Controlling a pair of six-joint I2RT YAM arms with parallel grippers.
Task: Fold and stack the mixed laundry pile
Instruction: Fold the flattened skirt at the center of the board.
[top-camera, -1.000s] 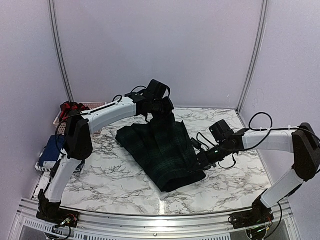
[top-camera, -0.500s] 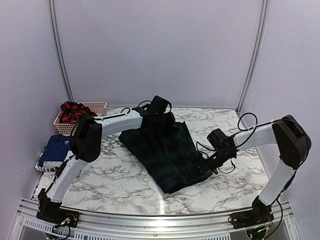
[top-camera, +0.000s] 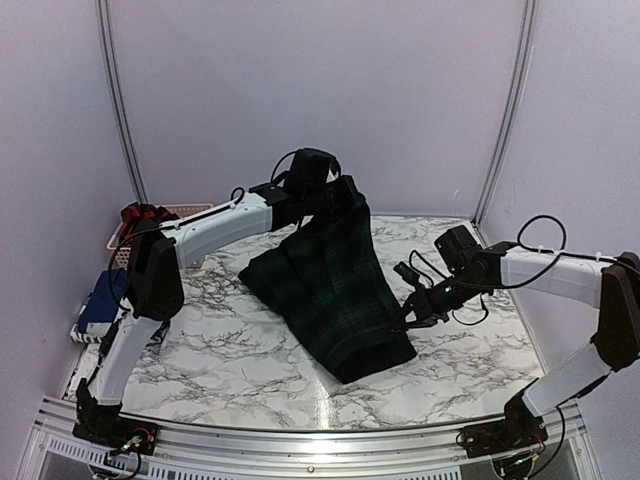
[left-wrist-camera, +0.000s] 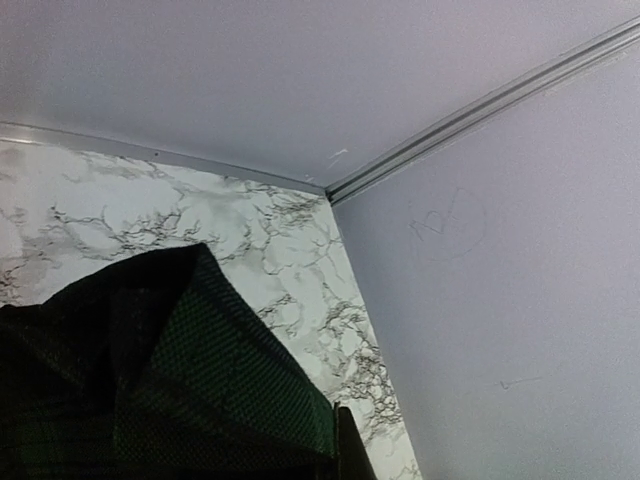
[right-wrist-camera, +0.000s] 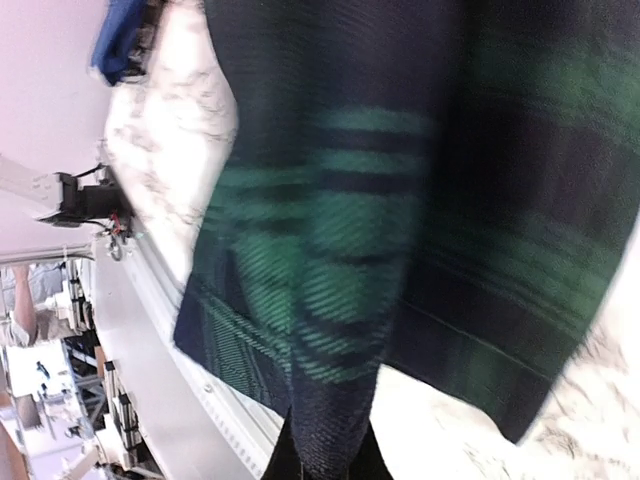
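Observation:
The dark green plaid garment (top-camera: 335, 290) lies across the middle of the marble table (top-camera: 230, 360), its far edge lifted off the surface. My left gripper (top-camera: 335, 200) is shut on that raised far edge; in the left wrist view the plaid cloth (left-wrist-camera: 200, 390) fills the lower left beside one dark finger (left-wrist-camera: 352, 455). My right gripper (top-camera: 408, 316) is shut on the garment's right edge, where a fold of the cloth (right-wrist-camera: 330, 330) runs down between its fingers (right-wrist-camera: 325, 462). A navy blue garment (top-camera: 103, 300) lies at the table's left edge, also seen in the right wrist view (right-wrist-camera: 125, 30).
A pink lattice basket (top-camera: 190, 212) holding a red-and-black checked garment (top-camera: 140, 218) stands at the back left, behind the left arm. Walls with metal rails close the back and sides. The table's metal front rail (top-camera: 300, 440) runs along the near edge.
My left gripper dipped toward the table, then rose again with the garment's far edge. The right gripper dipped slightly, then rose and moved right and toward the back with the right edge in it.

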